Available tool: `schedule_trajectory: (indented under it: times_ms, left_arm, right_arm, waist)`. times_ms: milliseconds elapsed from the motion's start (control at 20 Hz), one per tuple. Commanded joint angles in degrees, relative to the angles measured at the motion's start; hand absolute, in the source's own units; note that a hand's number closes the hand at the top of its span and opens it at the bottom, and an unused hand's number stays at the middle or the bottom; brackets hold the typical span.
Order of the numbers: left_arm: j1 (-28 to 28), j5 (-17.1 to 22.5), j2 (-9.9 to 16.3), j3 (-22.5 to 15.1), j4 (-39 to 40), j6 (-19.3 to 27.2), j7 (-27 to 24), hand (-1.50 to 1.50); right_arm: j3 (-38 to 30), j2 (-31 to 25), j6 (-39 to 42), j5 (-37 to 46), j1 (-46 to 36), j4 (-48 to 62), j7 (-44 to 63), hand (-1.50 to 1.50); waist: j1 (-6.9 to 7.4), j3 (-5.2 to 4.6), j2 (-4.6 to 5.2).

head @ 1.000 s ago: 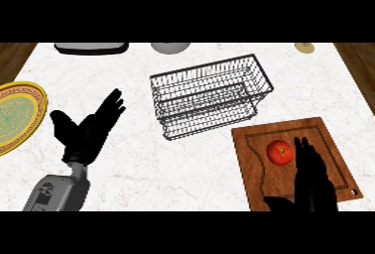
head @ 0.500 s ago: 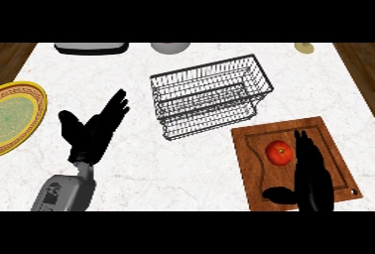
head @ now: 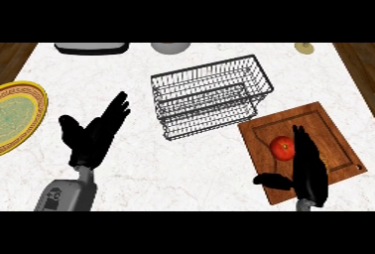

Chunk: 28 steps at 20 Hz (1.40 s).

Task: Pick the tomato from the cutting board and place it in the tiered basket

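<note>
right hand (head: pixel 306 166) has neared tomato (head: pixel 282 147) on wooden cutting board.

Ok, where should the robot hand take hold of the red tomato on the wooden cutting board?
Around the round red tomato's middle, coming from its right side, where the right robot hand sits open. The tomato lies free on the wooden cutting board, so fingers and thumb could probably close round it.

white marble counter (head: pixel 212 168) between brown wooden strips (head: pixel 15 52) at both far corners
</note>
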Motion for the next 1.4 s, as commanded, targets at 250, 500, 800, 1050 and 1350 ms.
schedule_trajectory:
  times_ms: [250, 500, 800, 1050, 1350]
  left_arm:
    - [2.36, -1.55, -0.87, 0.14, -1.36, -0.95, -0.80, 0.00]
    - [0.59, -0.90, -0.70, 0.85, -3.39, -0.43, 2.52, 0.00]
    - [2.05, -1.41, -1.44, 0.35, -1.28, -1.54, -0.33, 0.00]
    - [3.55, -1.53, -1.65, 0.23, -3.26, -1.52, 0.46, 0.00]
    - [0.88, -1.36, -0.66, 2.03, 0.05, -1.70, -0.22, 0.00]
  right_arm:
    - [-1.69, 0.03, -0.93, -0.95, -6.14, 10.38, -3.91, -1.50]
    - [-0.29, -0.11, -3.41, -2.10, -6.69, 13.18, -11.54, 1.50]
    - [-1.27, -0.69, -5.81, -0.93, -6.97, 14.52, -12.99, 1.50]
    - [0.70, 0.59, -5.20, -1.47, -3.17, 8.51, -13.63, 1.50]
    - [6.00, -9.17, 15.64, 0.07, 5.64, -2.38, -10.56, 1.50]
  waist:
    - [0.20, 0.21, 0.22]
    - [0.32, 0.23, 0.22]
    - [0.14, 0.21, 0.22]
    - [-0.03, 0.19, 0.13]
    - [-0.83, 0.08, 0.07]
